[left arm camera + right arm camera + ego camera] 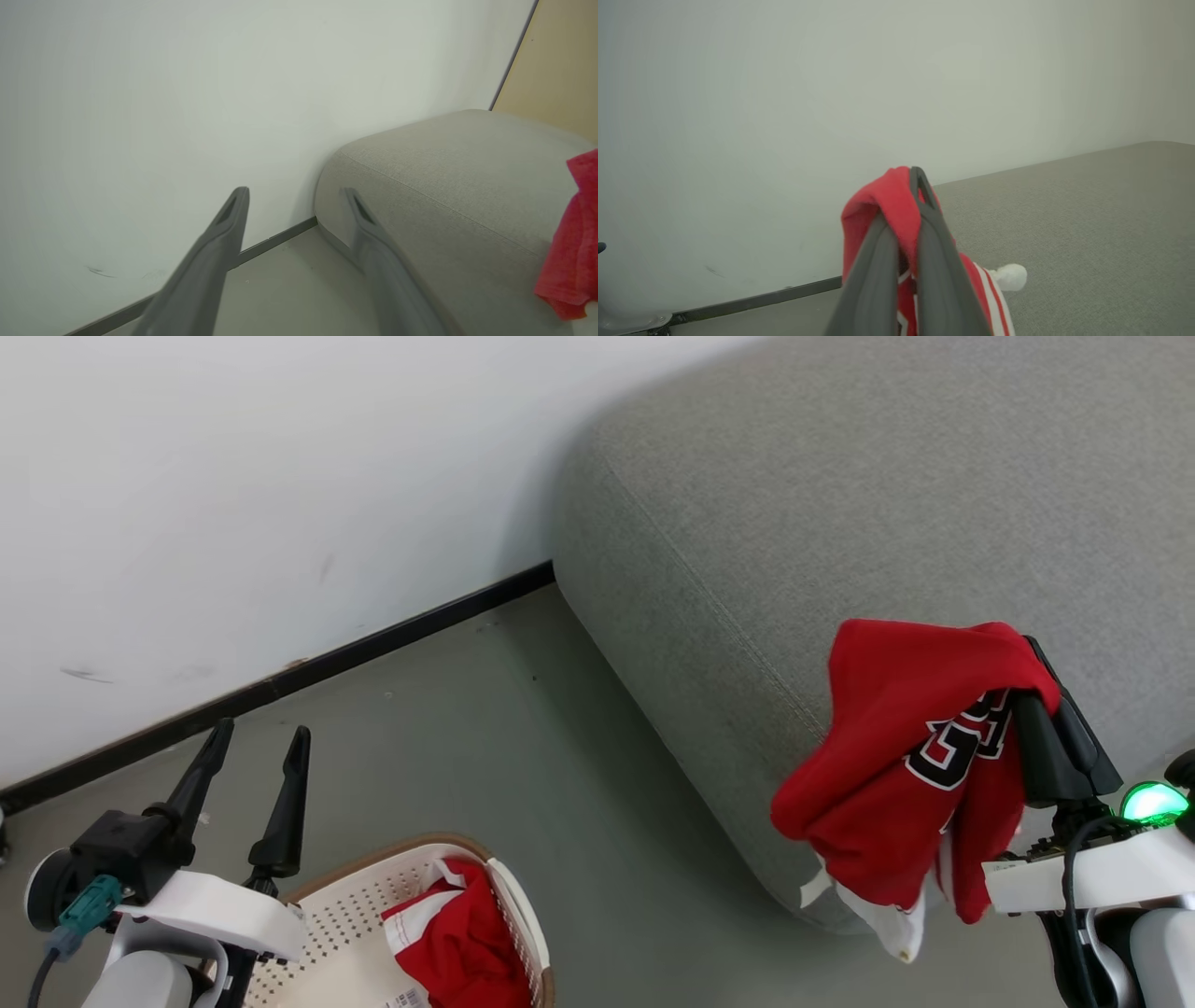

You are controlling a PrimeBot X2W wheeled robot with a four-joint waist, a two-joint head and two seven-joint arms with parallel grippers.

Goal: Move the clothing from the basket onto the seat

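Note:
A red jersey [906, 775] with dark and white lettering hangs from my right gripper [1036, 672], which is shut on it at the near edge of the grey seat [840, 495]. In the right wrist view the red fabric [889, 200] drapes over the closed fingers, above the seat [1087, 224]. A second red garment with white trim [457, 933] lies in the cream basket [345, 915] at the bottom left. My left gripper [260, 747] stands open above the basket's far rim with nothing between its fingers [224, 233].
A white wall [233, 476] with a dark baseboard [373, 639] runs behind the grey-green floor [523, 756]. The seat's rounded corner [355, 154] sits close to the wall. A tan panel [560, 70] stands beyond the seat.

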